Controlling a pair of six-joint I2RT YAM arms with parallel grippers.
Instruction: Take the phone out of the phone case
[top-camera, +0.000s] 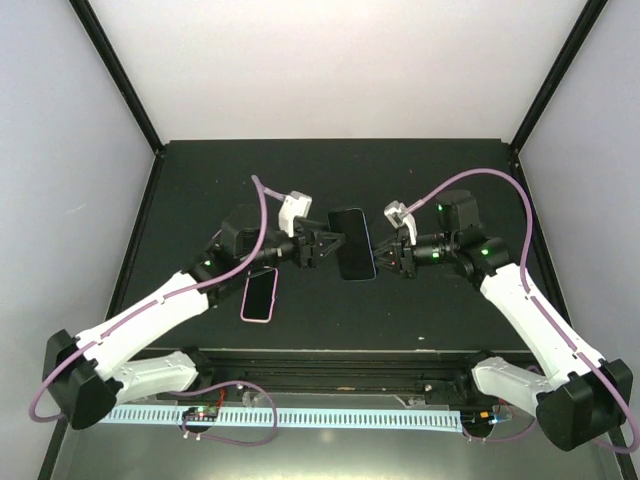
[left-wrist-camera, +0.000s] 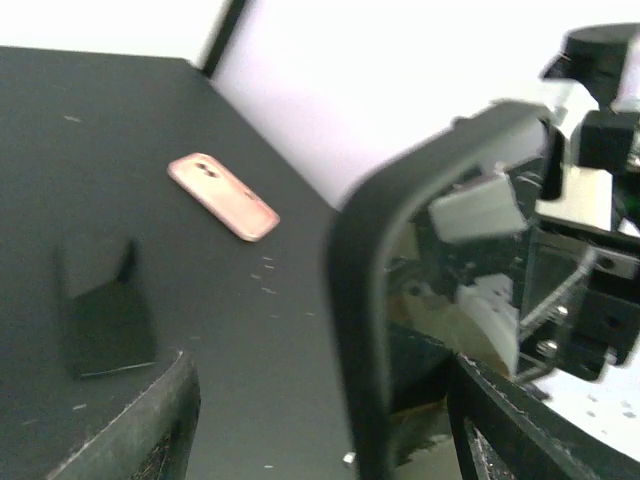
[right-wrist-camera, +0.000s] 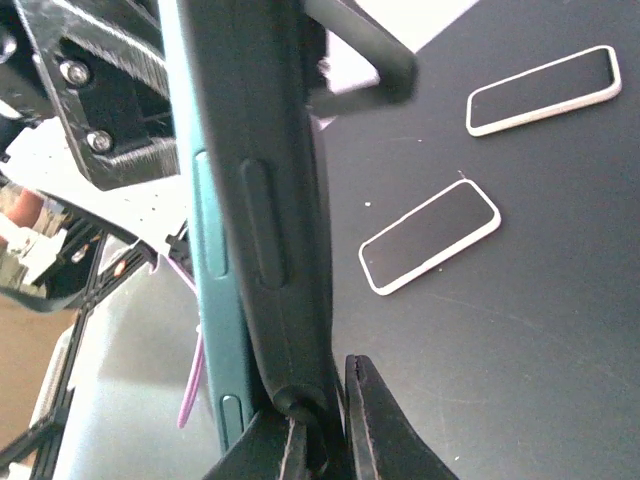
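A phone in a black case (top-camera: 350, 243) is held up above the table's middle between both arms. In the right wrist view the teal phone edge (right-wrist-camera: 205, 250) shows beside the black case (right-wrist-camera: 270, 200), whose rim stands away from it. My right gripper (top-camera: 385, 258) is shut on the case's lower lip (right-wrist-camera: 325, 430). My left gripper (top-camera: 322, 246) is open at the phone's left side. In the left wrist view the case rim (left-wrist-camera: 358, 300) passes between its spread fingers (left-wrist-camera: 150, 420) with gaps on both sides.
A pink-rimmed phone (top-camera: 259, 294) lies flat on the black table (top-camera: 430, 180) under the left arm. The right wrist view shows two pale-rimmed phones (right-wrist-camera: 430, 237) (right-wrist-camera: 545, 90) on the table. Black frame posts stand at the back corners.
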